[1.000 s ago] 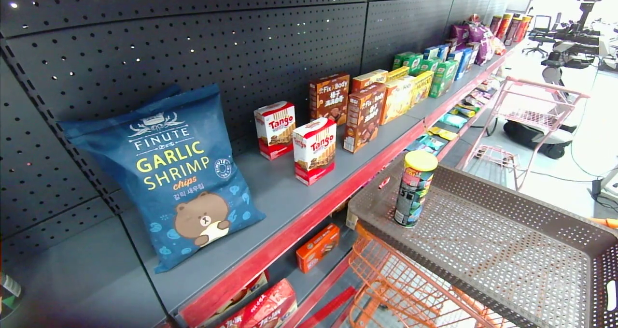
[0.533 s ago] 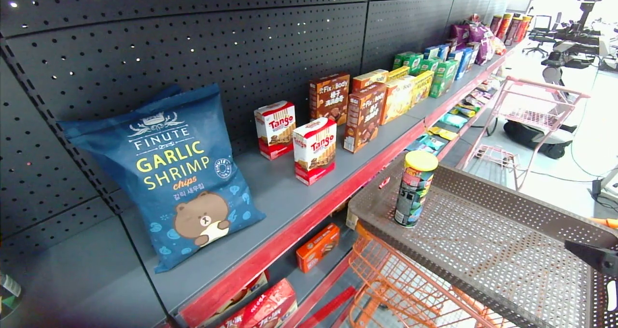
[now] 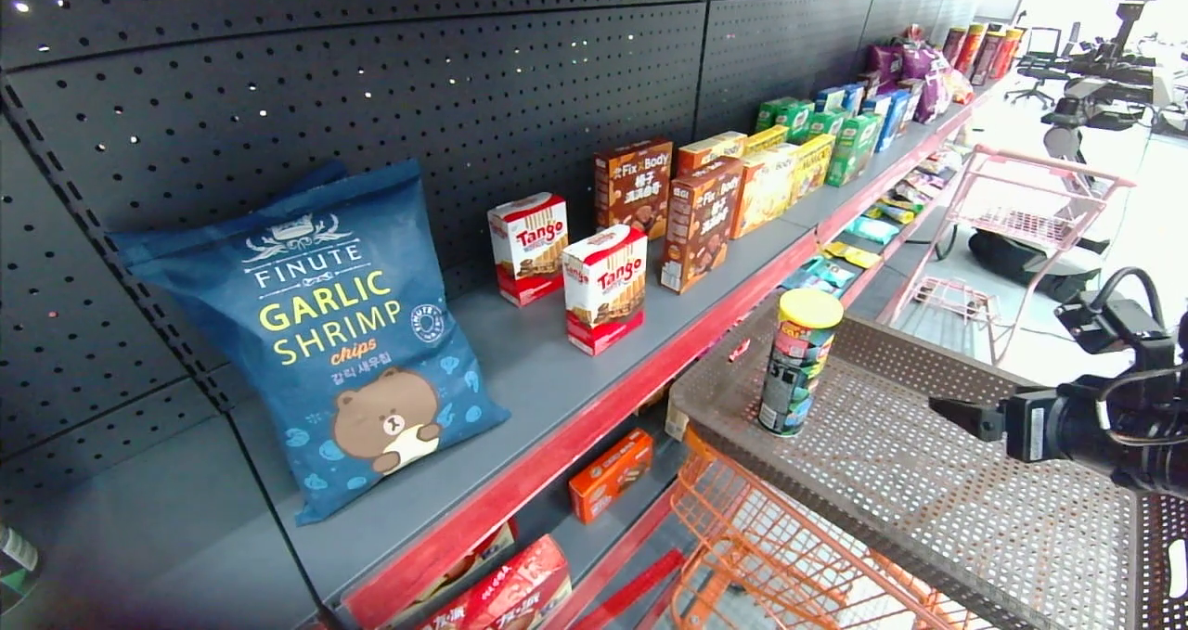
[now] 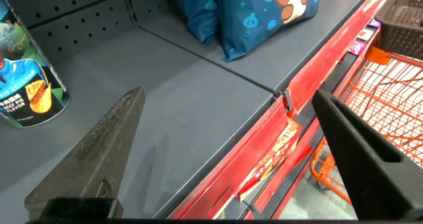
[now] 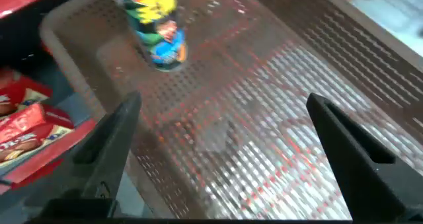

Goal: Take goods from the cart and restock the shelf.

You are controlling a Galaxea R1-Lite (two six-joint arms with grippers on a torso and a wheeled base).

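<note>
Near the tray's far left corner, the can [image 3: 798, 361] stands upright, lid up; left gripper [image 4: 228, 98] and right gripper [image 5: 221, 118] gape wide.

Our right arm [image 3: 1104, 426] is a black cylinder with a pale patch [image 3: 1035, 435] at the wrist. Black cables [image 3: 1128, 282] loop over a boxy camera mount [image 3: 1109, 319]. Our left gripper [image 4: 228, 97] and right gripper [image 5: 223, 100] each carry two matte black, wedge-shaped fingers [image 4: 109, 158] with a grainy surface.

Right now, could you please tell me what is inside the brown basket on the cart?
One upright yellow-lidded can stands near the brown basket's far left corner. The right gripper and its arm hide part of the basket's right side.
</note>
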